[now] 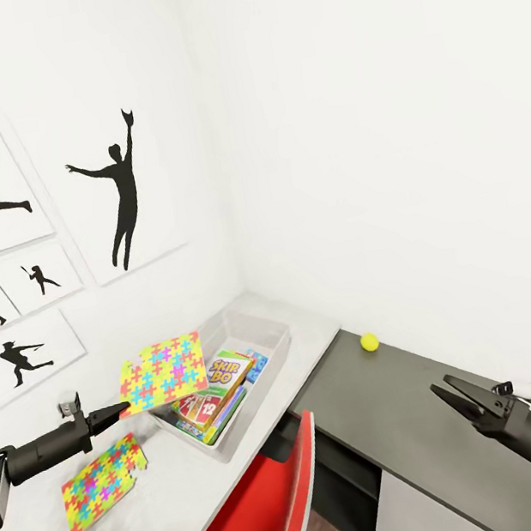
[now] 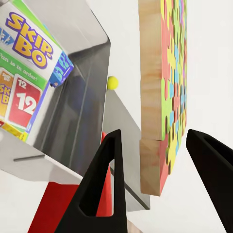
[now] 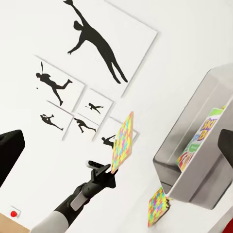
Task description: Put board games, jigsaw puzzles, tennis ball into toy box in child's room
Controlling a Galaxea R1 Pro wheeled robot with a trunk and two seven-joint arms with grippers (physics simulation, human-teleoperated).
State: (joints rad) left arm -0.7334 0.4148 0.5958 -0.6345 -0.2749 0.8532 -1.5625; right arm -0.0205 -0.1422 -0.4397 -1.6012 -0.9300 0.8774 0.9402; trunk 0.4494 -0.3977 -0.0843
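A jigsaw puzzle (image 1: 164, 370) hangs tilted over the near-left rim of the toy box (image 1: 264, 328). Its corner lies between the fingers of my left gripper (image 1: 121, 408), which stand open with a gap on each side in the left wrist view, where the puzzle (image 2: 165, 97) shows edge-on. The toy box holds a Skip-Bo board game (image 1: 230, 374) and a small blue board game (image 1: 257, 363). A second jigsaw puzzle (image 1: 104, 484) lies flat on the table (image 1: 191, 487). The tennis ball (image 1: 369, 341) rests on the dark shelf unit (image 1: 394, 400). My right gripper (image 1: 441, 384) hovers open above that unit.
A red chair (image 1: 257, 511) stands tucked against the table's front edge, below the toy box. White walls close in behind and to the right, and black sports pictures (image 1: 117, 187) hang on the left one.
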